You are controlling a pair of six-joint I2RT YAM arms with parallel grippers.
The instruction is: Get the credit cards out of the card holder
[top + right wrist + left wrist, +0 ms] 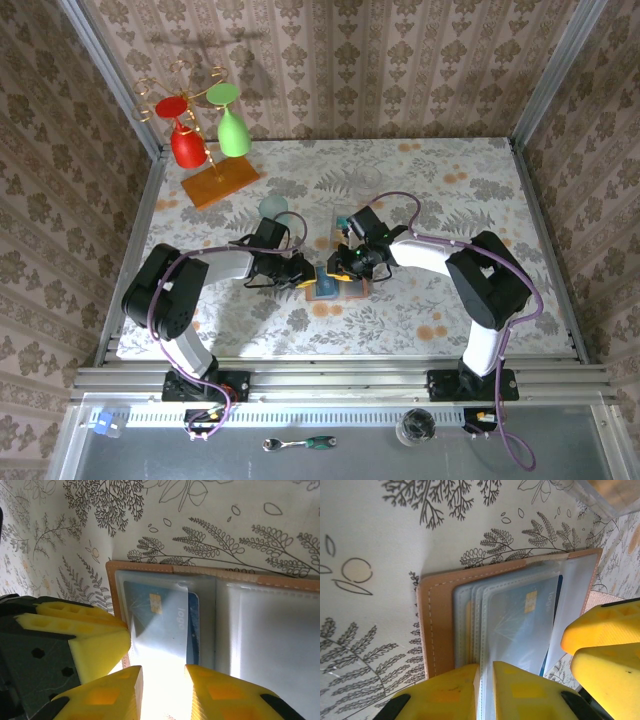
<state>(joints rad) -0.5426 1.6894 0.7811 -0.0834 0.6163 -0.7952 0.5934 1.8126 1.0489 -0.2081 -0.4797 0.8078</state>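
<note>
At table ctr, card holder (435,625) lies open. Left gripper (486,672) part open at its clear sleeve; right gripper (163,677) spread astride its edge. Teal credit card (155,625) pocketed, print approx. "logo". Clear box and round bluish object on table (395,530) beyond.

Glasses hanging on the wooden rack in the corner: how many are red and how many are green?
Red glasses: 1
Green glasses: 1
Total: 2
</note>
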